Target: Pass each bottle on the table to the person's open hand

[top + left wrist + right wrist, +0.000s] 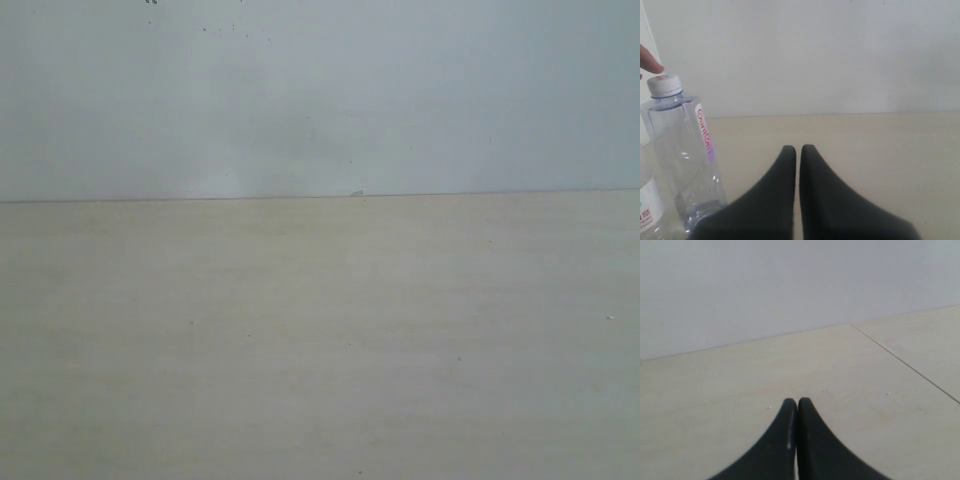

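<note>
Had yet to grasp the tall bottle [682, 150] on the table [880, 150] — held left gripper [798, 149] and right gripper [797, 402] clenched, empty

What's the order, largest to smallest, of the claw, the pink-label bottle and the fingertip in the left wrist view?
Largest: left claw, though nearness to the camera inflates it.
Middle: pink-label bottle.
Smallest: fingertip, cut off by the frame edge, so only partly seen.
</note>
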Robot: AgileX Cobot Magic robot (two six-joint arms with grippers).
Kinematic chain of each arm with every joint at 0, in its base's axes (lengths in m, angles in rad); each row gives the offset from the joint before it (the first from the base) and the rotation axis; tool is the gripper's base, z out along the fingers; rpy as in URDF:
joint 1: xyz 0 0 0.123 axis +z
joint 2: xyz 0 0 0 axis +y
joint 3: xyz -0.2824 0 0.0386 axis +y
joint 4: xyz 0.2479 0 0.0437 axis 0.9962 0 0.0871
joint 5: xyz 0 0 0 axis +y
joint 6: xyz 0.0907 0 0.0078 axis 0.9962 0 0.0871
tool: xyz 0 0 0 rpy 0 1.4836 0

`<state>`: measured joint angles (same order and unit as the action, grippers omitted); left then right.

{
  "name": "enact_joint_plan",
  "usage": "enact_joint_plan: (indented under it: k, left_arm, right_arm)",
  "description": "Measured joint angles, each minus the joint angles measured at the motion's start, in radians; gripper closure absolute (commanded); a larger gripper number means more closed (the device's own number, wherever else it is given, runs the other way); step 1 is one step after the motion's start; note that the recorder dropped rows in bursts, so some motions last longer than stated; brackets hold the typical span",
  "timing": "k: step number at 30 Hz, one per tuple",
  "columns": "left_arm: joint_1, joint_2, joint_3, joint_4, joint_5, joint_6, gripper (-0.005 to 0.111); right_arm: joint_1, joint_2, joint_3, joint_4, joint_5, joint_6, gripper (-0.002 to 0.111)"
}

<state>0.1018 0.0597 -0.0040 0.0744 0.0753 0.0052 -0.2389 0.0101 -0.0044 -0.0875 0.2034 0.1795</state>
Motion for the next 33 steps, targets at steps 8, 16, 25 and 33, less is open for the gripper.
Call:
enact_joint_plan:
  k: [8,16,25,33]
  left_arm:
    - [0.026,-0.053,0.0,0.0,0.0,0.0,0.103]
    - [0.026,-0.057,0.0,0.0,0.0,0.0,0.103]
    - [0.026,-0.057,0.0,0.0,0.0,0.0,0.103]
    - [0.026,-0.057,0.0,0.0,0.0,0.0,0.103]
  right_arm:
    - [0.0,0.0,0.0,0.0,0.0,0.0,0.108]
    - [0.0,0.0,0.0,0.0,0.0,0.0,0.108]
    - [0.0,0.0,0.0,0.0,0.0,0.0,0.108]
    - [0.0,0.0,0.0,0.0,0.0,0.0,0.108]
